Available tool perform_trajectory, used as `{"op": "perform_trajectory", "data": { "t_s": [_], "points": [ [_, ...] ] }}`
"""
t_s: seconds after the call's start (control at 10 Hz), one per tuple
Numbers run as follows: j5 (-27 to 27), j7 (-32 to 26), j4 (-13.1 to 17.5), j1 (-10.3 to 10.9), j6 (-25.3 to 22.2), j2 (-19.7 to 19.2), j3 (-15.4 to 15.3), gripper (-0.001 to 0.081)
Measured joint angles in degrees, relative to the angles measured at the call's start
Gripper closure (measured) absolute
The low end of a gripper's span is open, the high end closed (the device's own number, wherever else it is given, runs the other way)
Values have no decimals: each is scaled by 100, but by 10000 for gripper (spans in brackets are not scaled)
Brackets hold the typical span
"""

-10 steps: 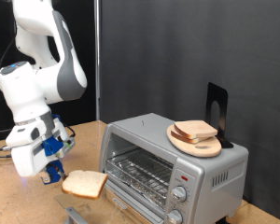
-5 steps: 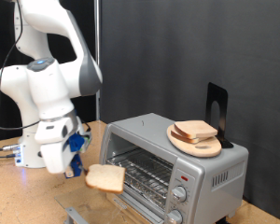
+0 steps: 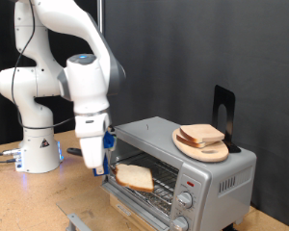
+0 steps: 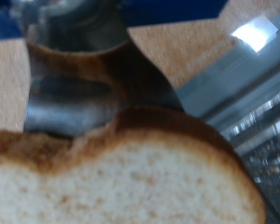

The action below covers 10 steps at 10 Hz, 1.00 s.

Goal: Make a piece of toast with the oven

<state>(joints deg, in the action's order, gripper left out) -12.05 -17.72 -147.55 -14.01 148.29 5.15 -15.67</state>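
My gripper (image 3: 110,169) is closed on a spatula carrying the piece of toast (image 3: 135,176), a light, soft, easily crushed slice best held by its crust, jutting ahead of my jaws into the one oven (image 3: 197,173), while two more slices (image 3: 201,136) sit on top.

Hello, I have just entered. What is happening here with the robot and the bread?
The gripper holds a spatula with one piece of toast on it, right at the open front of the oven, over the wire rack. The wrist view shows the same slice close up on the spatula. More bread slices lie on a round wooden plate on top of the oven.
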Motion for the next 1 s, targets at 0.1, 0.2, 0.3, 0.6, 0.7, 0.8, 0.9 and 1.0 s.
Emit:
{"op": "perform_trajectory", "data": {
  "t_s": [0.1,0.2,0.3,0.6,0.7,0.8,0.9,1.0],
  "points": [
    [86,166,-5,59,109,-13,-137,323],
    [182,188,-5,56,138,-1,-163,323],
    [193,189,-2,53,106,0,-163,323],
    [200,4,-135,18,-249,49,-124,323],
    [194,-134,-250,-12,-271,105,-66,323],
    [175,-275,-376,-47,-272,168,12,323],
    [101,-433,-487,-76,-271,243,99,323],
    [-15,-585,-566,-89,-270,313,183,323]
  ]
}}
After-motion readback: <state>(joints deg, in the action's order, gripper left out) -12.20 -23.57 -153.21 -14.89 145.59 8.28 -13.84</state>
